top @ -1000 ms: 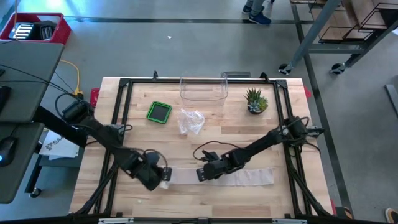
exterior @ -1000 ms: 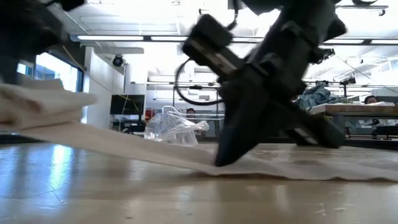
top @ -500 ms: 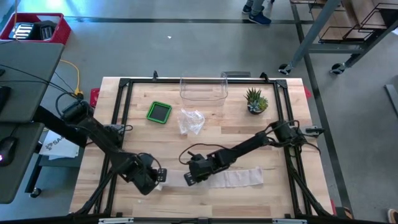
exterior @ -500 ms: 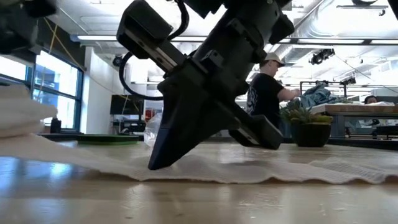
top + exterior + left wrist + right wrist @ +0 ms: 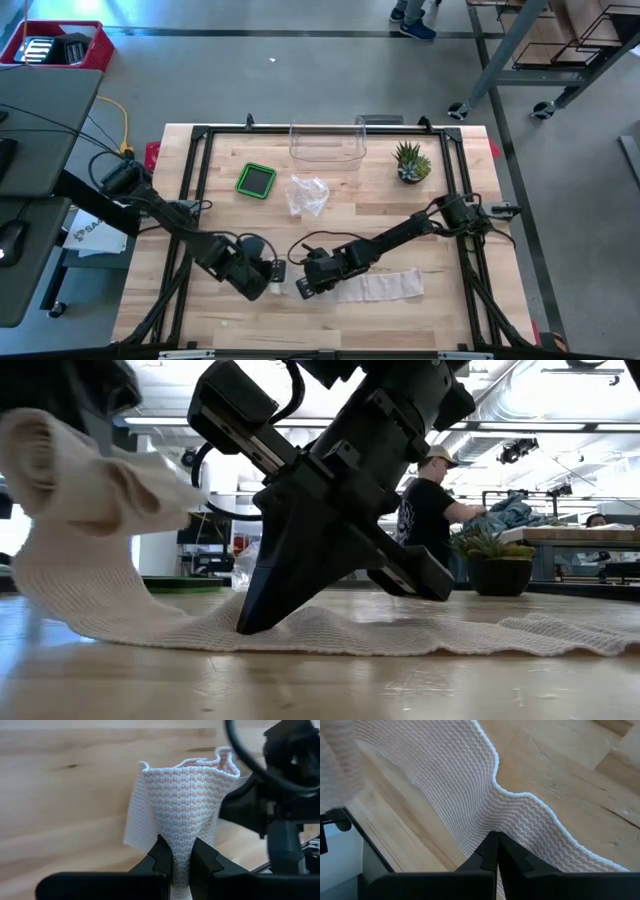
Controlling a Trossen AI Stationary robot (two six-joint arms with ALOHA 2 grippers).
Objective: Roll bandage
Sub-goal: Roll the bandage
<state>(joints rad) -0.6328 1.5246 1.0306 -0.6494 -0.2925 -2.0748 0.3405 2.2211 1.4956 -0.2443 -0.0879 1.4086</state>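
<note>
Jaws of left gripper [image 5: 180, 862] clamped on the rolled end of the bandage [image 5: 185, 805], seen clearly only from the left wrist. Jaws of right gripper [image 5: 495, 851] pressed together, tip down on the flat part of the same strip, seen best from the right wrist. From above, only a small white piece between left gripper [image 5: 268, 280] and right gripper [image 5: 305, 287], with the rest of the bandage [image 5: 385, 286] lying flat along the front of the worktop [image 5: 330, 330]. From low level, raised roll at the left side, strip curving down to the wood. Farther back, visible from above: green container [image 5: 256, 180], crumpled plastic bag [image 5: 308, 193], clear box [image 5: 327, 143], small plant [image 5: 411, 162].
</note>
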